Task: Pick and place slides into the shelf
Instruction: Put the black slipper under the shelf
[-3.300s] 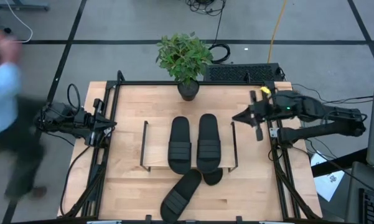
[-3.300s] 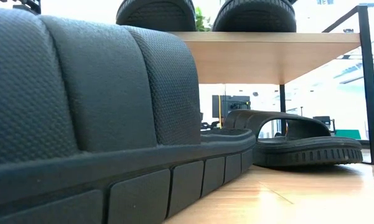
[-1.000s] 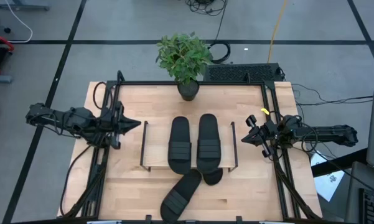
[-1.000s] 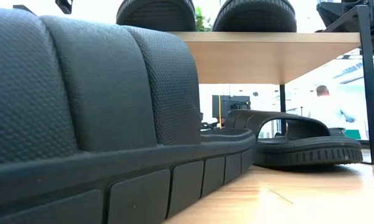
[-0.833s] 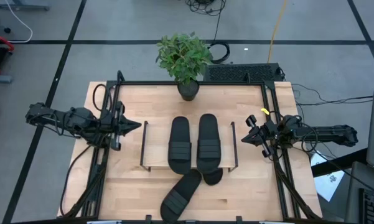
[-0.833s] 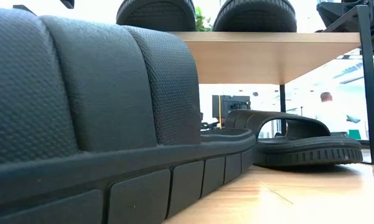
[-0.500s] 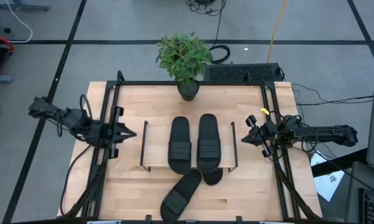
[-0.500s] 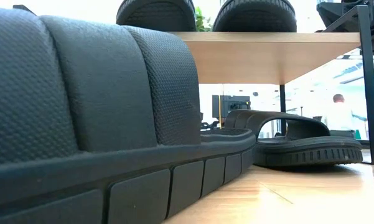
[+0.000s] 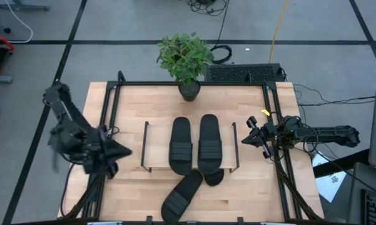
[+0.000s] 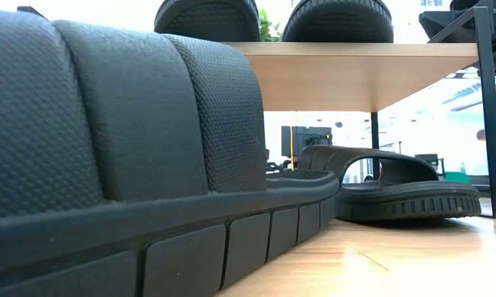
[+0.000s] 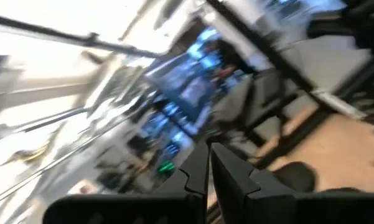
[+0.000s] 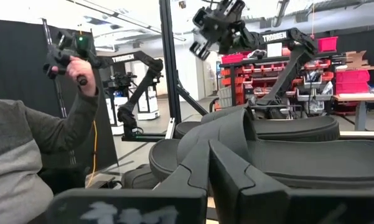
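Left gripper (image 9: 126,152) swung nearer, seemingly shut.

In the right wrist view we see the right end effector (image 12: 206,163) with its two dark fingers pressed together and nothing between them. Just past them lie two black slides: the nearer slide (image 12: 280,146) shows its wide strap band, and the farther slide (image 12: 196,129) lies behind it. Farther off, the other arm (image 12: 233,28) hangs high in the room. A person's hand (image 12: 81,68) in a grey sleeve holds a dark controller (image 12: 65,48).
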`<action>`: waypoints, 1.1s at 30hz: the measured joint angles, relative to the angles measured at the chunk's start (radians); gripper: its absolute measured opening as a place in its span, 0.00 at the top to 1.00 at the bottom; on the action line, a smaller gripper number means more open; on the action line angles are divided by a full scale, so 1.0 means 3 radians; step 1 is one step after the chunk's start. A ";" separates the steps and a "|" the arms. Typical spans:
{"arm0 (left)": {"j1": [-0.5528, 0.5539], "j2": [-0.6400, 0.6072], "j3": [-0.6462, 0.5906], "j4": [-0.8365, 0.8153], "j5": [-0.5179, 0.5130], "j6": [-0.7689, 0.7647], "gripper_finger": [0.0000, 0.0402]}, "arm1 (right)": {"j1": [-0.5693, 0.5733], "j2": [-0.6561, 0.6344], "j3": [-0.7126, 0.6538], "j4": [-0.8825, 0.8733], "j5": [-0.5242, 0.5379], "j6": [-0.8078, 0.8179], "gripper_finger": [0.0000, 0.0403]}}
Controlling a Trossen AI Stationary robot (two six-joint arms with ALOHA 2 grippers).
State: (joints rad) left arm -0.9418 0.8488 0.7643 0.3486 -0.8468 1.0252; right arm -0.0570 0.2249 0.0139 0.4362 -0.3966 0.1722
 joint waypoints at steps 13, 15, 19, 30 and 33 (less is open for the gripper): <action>0.0142 -0.0473 0.0036 -0.0773 0.1448 -0.0544 0.94 | 0.0000 -0.0001 0.0000 0.0044 0.0023 -0.0077 1.00; 0.0450 -0.0428 0.0036 -0.0963 0.1981 -0.0785 0.94 | 0.0000 0.0000 0.0000 0.0069 0.0027 -0.0079 1.00; 0.1164 -0.0174 0.0033 -0.1083 0.2739 -0.1220 0.94 | 0.0000 0.0000 0.0000 0.0113 0.0029 -0.0092 1.00; 0.1340 0.1003 0.0030 -0.0244 0.3138 -0.0984 0.94 | 0.0000 0.0000 0.0000 0.0102 0.0027 -0.0099 1.00; 0.1080 0.1124 0.0032 -0.0031 0.2340 -0.0922 0.94 | 0.0000 0.0000 0.0000 0.0102 0.0027 -0.0099 1.00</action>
State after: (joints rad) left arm -0.6178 1.1862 0.7738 0.3393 -0.1448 0.7486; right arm -0.0570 0.2249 0.0139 0.4667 -0.3886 0.1424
